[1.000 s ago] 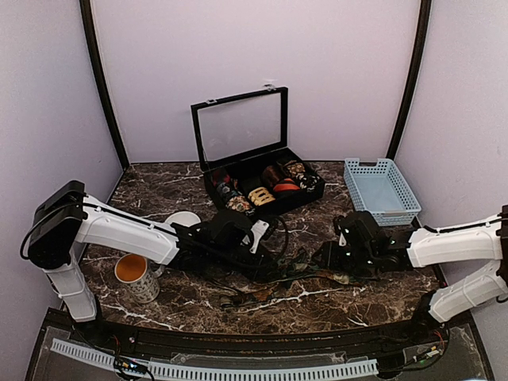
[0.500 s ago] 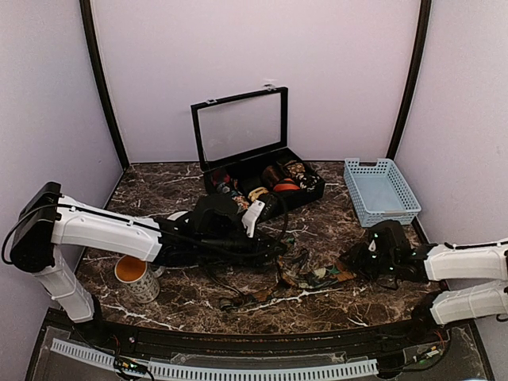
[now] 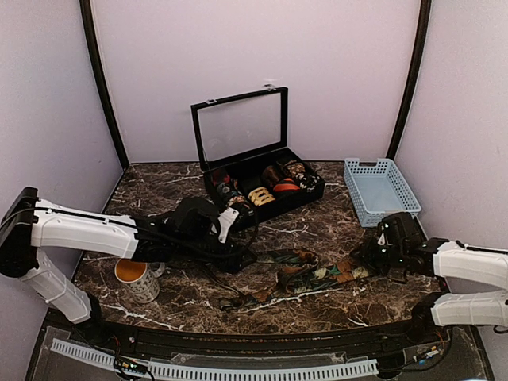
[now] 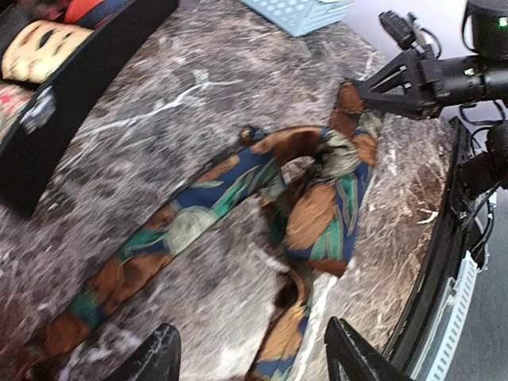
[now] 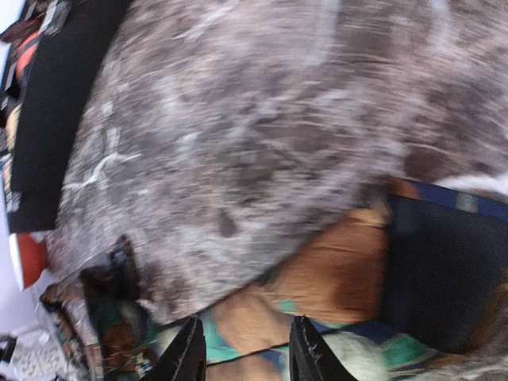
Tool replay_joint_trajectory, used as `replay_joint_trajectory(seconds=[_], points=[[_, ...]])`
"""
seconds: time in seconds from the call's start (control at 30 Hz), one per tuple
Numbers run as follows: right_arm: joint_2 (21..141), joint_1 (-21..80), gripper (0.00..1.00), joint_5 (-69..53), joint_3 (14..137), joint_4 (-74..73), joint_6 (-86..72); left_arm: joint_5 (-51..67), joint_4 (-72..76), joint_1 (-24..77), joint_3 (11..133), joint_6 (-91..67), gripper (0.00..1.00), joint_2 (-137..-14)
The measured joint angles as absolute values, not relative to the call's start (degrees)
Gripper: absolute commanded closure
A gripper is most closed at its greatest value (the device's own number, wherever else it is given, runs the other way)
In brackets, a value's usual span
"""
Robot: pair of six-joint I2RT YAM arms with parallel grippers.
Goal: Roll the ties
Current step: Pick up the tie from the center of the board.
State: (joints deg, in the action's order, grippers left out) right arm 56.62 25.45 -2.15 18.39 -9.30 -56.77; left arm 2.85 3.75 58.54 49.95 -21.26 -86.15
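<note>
We see a dark marble tabletop (image 3: 317, 230) with a black case (image 3: 298, 200) at the back, its glass lid (image 3: 240, 127) standing open and fabric coils (image 3: 262, 195) inside. A blue basket (image 3: 393, 216) sits far right; a mug (image 3: 143, 290) with an orange inside stands near left.

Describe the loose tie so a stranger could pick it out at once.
On the dark marble table, look in front of the open black case. The tie lies stretched and crumpled there, blue with brown and green patches. Unlike the rolled ties in the case, it is loose.
</note>
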Motion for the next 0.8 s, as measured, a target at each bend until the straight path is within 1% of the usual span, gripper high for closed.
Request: replay_joint_trajectory(seconds=[0.13,0.3,0.47,0.6,0.73,0.8], points=[[60.1,27.1,0.66,-8.1,20.3,-4.4,-54.3,2.9,0.6,55.1,48.7,-21.0,0.37,-84.0],[65.8,32.2,0.67,-12.1,20.3,0.3,-54.0,6.8,-2.2,54.0,50.5,-18.3,0.40,-86.8],[71.4,33.3,0.69,-13.1,20.3,3.4,-54.1,11.3,-2.5,58.6,55.2,-15.6,0.37,-94.1],[73.1,33.1,0.70,-13.1,20.3,5.2,-54.6,13.2,-2.3,61.8,60.2,-14.7,0.32,-101.8],[72.9,31.5,0.70,-13.6,19.5,6.2,-55.4,13.6,-3.2,63.0,64.3,-13.6,0.31,-108.3],[72.2,30.5,0.70,-13.6,19.1,6.0,-55.6,13.2,-4.5,63.4,66.5,-13.0,0.34,-110.8]])
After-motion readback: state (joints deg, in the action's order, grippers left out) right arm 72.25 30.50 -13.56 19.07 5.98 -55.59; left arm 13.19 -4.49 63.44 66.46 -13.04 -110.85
